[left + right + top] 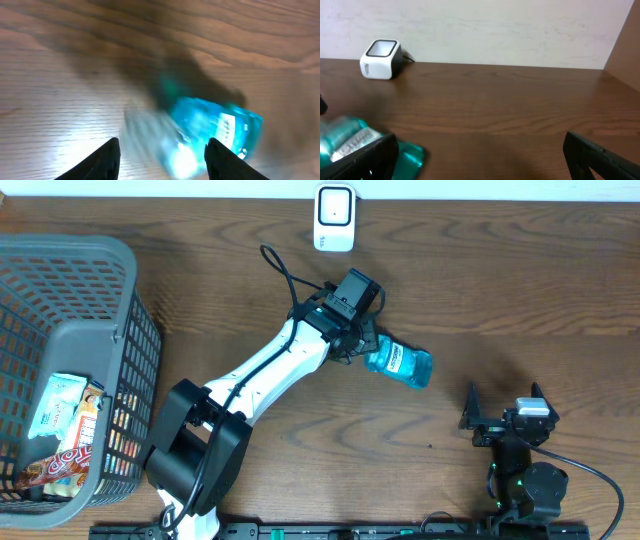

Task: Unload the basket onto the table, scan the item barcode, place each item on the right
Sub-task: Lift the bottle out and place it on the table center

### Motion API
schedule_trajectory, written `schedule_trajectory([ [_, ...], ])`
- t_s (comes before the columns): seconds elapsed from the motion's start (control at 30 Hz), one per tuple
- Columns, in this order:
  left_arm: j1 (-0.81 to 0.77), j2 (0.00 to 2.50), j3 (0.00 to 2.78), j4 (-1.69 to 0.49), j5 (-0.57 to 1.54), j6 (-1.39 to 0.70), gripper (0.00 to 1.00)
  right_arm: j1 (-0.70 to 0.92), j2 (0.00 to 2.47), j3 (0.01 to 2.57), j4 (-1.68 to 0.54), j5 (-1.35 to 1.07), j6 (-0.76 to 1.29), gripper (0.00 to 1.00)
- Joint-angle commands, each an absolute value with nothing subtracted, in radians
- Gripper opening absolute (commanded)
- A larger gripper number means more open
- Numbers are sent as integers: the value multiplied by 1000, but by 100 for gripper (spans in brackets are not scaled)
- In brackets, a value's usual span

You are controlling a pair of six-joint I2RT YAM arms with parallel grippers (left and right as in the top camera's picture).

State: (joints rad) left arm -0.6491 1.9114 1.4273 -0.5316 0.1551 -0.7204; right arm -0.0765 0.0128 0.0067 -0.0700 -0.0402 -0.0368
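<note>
The item is a teal-blue bottle lying on its side on the wooden table, right of centre. My left gripper hovers at the bottle's left end. In the left wrist view the bottle is motion-blurred below and between the spread fingers of my left gripper, which do not press on it. The white barcode scanner stands at the table's back edge, also in the right wrist view as the scanner. My right gripper rests open near the front right; in its own view my right gripper is empty, with the bottle at far left.
A grey wire basket fills the left side and holds several snack packets. The left arm stretches diagonally from the front edge to the centre. A pale wall runs behind the scanner.
</note>
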Motion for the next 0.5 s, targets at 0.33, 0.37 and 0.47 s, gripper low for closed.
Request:
schedule_trajectory([
  [0.33,-626,1853,1476,-639,-7,-567,65,-83,11,6,-75,-32,-42,99],
  [0.37,-617,1828,1497,-680,-55,-559,68,-83,11,6,-74,-32,-42,99],
  [0.47,-580,1740,1581,-813,-205,-530,77,-83,11,6,-74,-32,-42,99],
])
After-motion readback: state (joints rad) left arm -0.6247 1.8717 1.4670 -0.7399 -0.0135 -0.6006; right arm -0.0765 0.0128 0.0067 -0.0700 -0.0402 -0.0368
